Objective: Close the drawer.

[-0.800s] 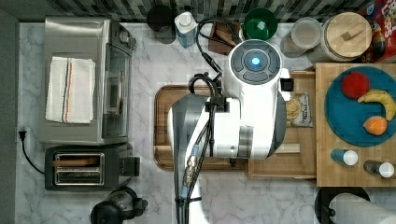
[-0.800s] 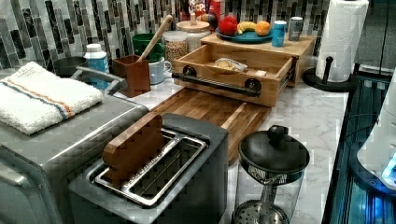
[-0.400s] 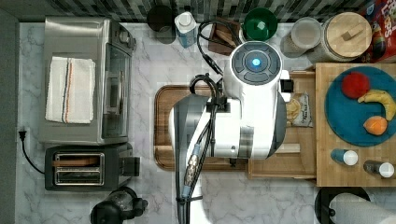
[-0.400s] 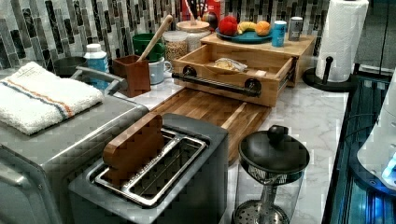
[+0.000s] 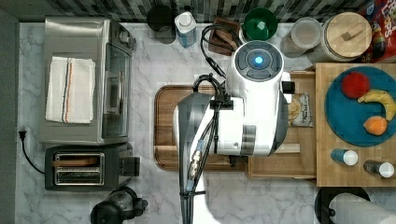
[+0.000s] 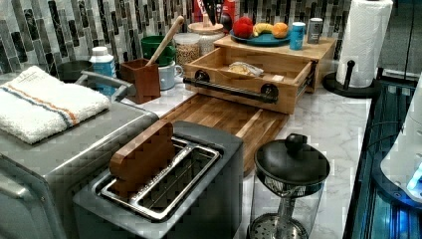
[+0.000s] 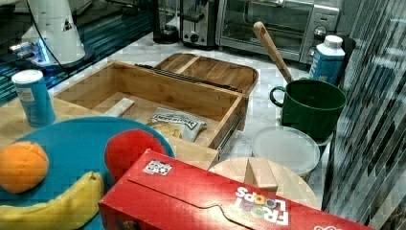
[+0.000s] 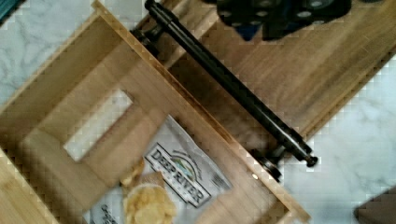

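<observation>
The drawer (image 6: pixel 278 66) is a light-wood box pulled out from under the slab with the blue plate; its rim also shows in the top view (image 5: pixel 280 172) and the right view (image 7: pixel 158 88). A black bar handle (image 8: pixel 229 88) runs along its front (image 6: pixel 229 89). Inside lie a bag of chips (image 8: pixel 182 179) and a small pale block (image 8: pixel 98 123). My gripper (image 8: pixel 280 14) hangs above the dark cutting board (image 8: pixel 299 70), just outside the handle and not touching it. The white arm (image 5: pixel 252 107) covers most of the drawer in the top view.
The dark cutting board (image 5: pixel 166 126) lies in front of the drawer. A toaster oven (image 5: pixel 84 79), a toaster (image 5: pixel 84 165) and a coffee press (image 6: pixel 288 174) stand beyond it. A green mug (image 7: pixel 311 105), jars and a cereal box (image 7: pixel 215 201) line the tiled wall. A paper-towel roll (image 6: pixel 363 40) stands beside the slab.
</observation>
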